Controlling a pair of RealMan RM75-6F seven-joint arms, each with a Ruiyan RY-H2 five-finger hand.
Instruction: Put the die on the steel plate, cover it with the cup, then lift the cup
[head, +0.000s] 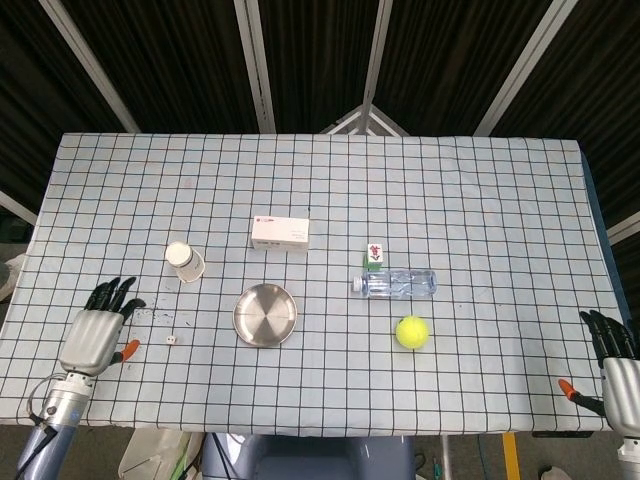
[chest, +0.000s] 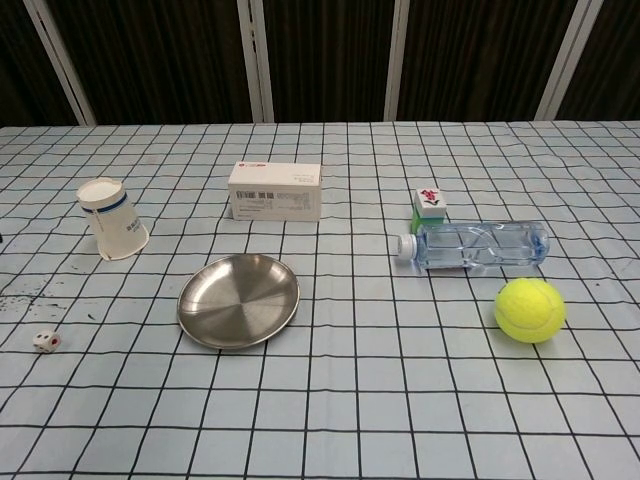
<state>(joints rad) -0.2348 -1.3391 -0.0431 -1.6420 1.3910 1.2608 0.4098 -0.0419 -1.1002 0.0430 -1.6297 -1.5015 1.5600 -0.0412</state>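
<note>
A small white die (head: 172, 340) (chest: 45, 341) with red pips lies on the checked cloth, left of the round steel plate (head: 265, 314) (chest: 238, 300). A white paper cup (head: 185, 261) (chest: 111, 232) stands upside down and tilted, behind the die. My left hand (head: 98, 331) hovers over the table's front left, a short way left of the die, fingers spread and holding nothing. My right hand (head: 618, 368) is at the front right corner, open and empty. Neither hand shows in the chest view.
A white carton (head: 280, 232) (chest: 275, 190) lies behind the plate. To the right are a mahjong tile (head: 375, 252) (chest: 429, 203), a clear water bottle (head: 396, 283) (chest: 475, 245) on its side, and a yellow tennis ball (head: 411, 331) (chest: 529, 309).
</note>
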